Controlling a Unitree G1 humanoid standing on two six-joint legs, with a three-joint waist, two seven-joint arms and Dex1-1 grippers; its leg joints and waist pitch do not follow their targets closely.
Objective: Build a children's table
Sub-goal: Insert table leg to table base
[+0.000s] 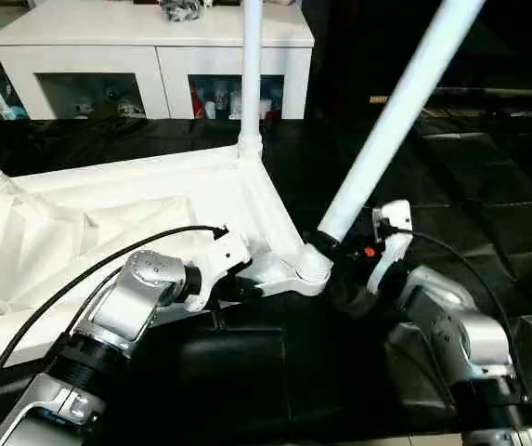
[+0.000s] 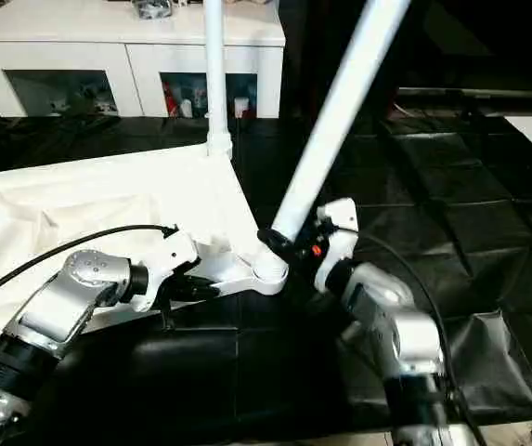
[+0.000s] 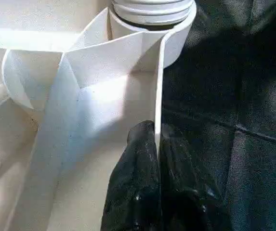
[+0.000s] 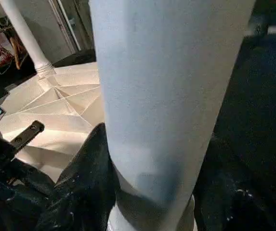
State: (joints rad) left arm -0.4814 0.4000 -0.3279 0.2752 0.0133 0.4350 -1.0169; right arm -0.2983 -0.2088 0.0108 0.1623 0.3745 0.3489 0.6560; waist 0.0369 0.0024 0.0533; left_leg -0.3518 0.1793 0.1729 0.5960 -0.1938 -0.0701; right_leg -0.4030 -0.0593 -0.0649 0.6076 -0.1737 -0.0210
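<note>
The table top (image 1: 108, 232) lies underside up on the black-covered surface (image 1: 488, 214). The left gripper (image 3: 156, 144) has its jaws pinched tight on the thin rim wall beside the near corner socket (image 1: 312, 269). The right gripper (image 4: 152, 183) clamps a leg (image 1: 395, 121) – leaning toward one o'clock – at that socket (two more legs stand in other corners).

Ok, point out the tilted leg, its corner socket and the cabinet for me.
tilted leg (image 1: 391, 125), left eye view, mid-shaft.
corner socket (image 1: 313, 268), left eye view, ribbed collar.
white cabinet (image 1: 145, 32), left eye view, top surface.
</note>
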